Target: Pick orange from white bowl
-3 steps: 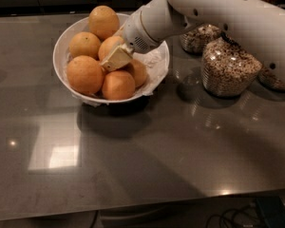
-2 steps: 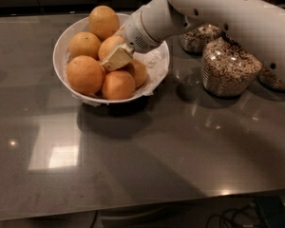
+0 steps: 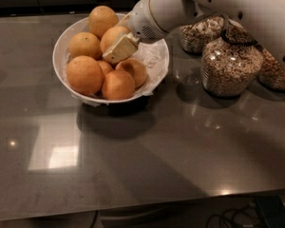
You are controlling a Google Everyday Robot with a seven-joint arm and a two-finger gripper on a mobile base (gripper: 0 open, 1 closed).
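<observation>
In the white bowl [image 3: 61, 46], the cream, flat-padded hand [image 3: 118, 50] clasped a round, dimpled orange [image 3: 113, 34], both slightly higher than a second before; other oranges [image 3: 84, 74] lay on crinkled paper [image 3: 154, 57], on the glossy grey desk [image 3: 133, 165].

Kitchen, dark polished countertop [image 3: 142, 160], glass jars [image 3: 230, 65] of cereal, white bowl [image 3: 60, 51] of oranges [image 3: 84, 74], jaws among the oranges.

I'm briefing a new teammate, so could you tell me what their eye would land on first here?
The white bowl heaped with oranges stands out at the upper left of the dark countertop. The robot's white arm reaches in from the upper right, its pincer down among the fruit at the pile's middle. Glass jars of cereal stand to the bowl's right.
</observation>
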